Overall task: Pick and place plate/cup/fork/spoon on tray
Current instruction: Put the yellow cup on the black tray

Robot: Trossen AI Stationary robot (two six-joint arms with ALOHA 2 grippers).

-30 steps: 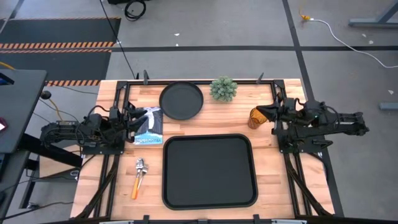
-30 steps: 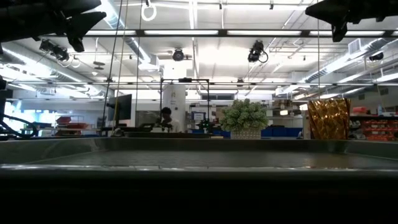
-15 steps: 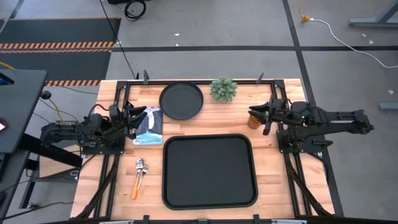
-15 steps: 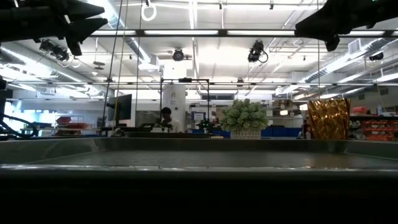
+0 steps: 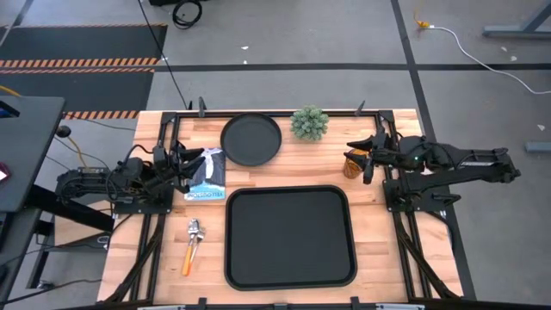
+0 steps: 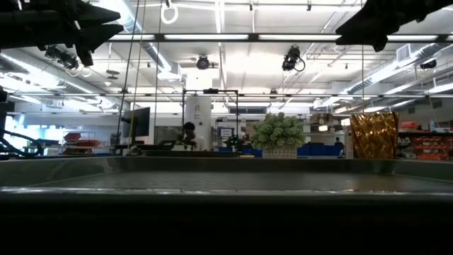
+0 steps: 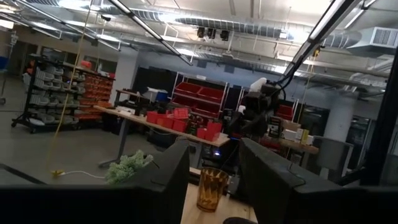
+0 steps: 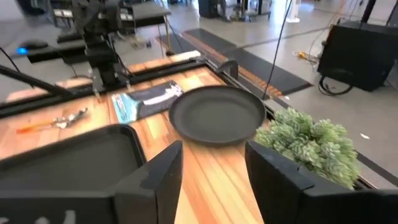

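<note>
From above, we see the right gripper (image 5: 359, 159) hanging directly over the cup (image 5: 352, 164), which stands on the wooden table (image 5: 379, 258) just off the tray's (image 5: 290, 237) far right corner. Its fingers are spread with nothing between them. We judge the main risk here: coming down off-centre could let a finger strike the rim and tip the cup, or push it against the small plant (image 5: 310, 122) nearby. The plate (image 5: 251, 139) sits at the far edge and the fork (image 5: 189, 255) and spoon (image 5: 195, 229) lie left of the tray, so nothing is on the tray yet. The left gripper (image 5: 184, 164) waits over a blue-and-white packet (image 5: 207, 175).

From table height, we see the cup (image 6: 374, 134) upright at the right, amber and ribbed, with the plant (image 6: 278, 135) to its left. Its glossy, faceted wall could slip in a light pinch, we think. A person (image 6: 188, 134) stands far behind.

From the left wrist, we see the cup (image 7: 211, 189) across the table; this gripper's fingers stand apart and empty.

From the right wrist, we see the plate (image 8: 217, 114), plant (image 8: 309, 144), packet (image 8: 144, 100), tray (image 8: 68, 163) and cutlery (image 8: 57, 122) ahead, but the cup is hidden below, so alignment cannot be checked here.
</note>
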